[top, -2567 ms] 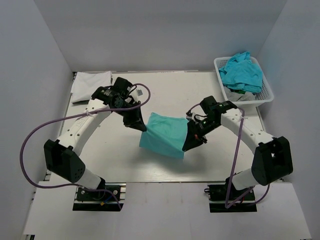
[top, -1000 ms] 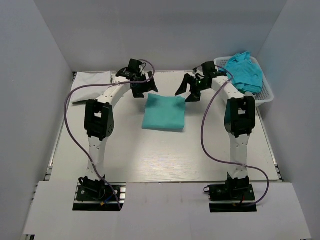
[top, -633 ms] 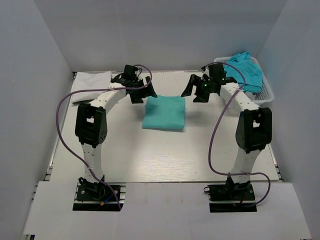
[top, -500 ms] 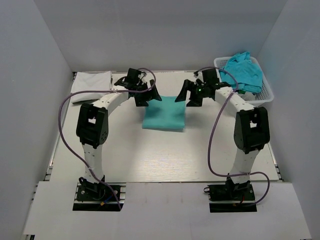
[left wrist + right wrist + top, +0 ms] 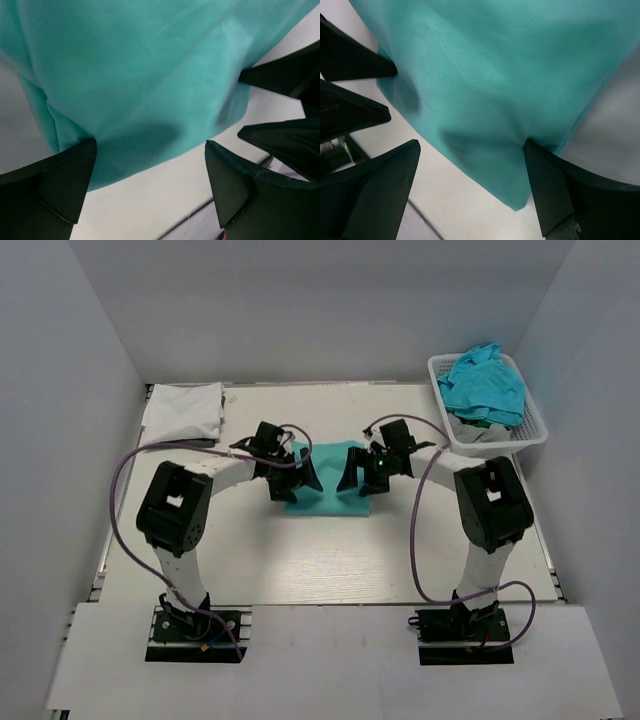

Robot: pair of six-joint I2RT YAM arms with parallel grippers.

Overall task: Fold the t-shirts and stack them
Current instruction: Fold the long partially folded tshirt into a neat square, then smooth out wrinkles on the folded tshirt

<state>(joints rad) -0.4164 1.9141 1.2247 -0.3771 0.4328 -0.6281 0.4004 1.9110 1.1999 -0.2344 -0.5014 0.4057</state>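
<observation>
Count of things on and above the tabletop [image 5: 300,555]

One tabletop is seen. Three folded shirts are counted on it: one teal-green t-shirt [image 5: 328,495], one white t-shirt [image 5: 183,408] and one dark t-shirt under the white one. One white basket [image 5: 537,430] is counted. In it turquoise-blue cloth [image 5: 485,385] is heaped over a little grey cloth [image 5: 478,432], and how many shirts that heap makes cannot be told. Two arms are counted, the left arm [image 5: 175,505] and the right arm [image 5: 490,500], with two purple cables [image 5: 113,490]. Two pincers are counted: the left pincer [image 5: 296,478] and the right pincer [image 5: 361,470].
</observation>
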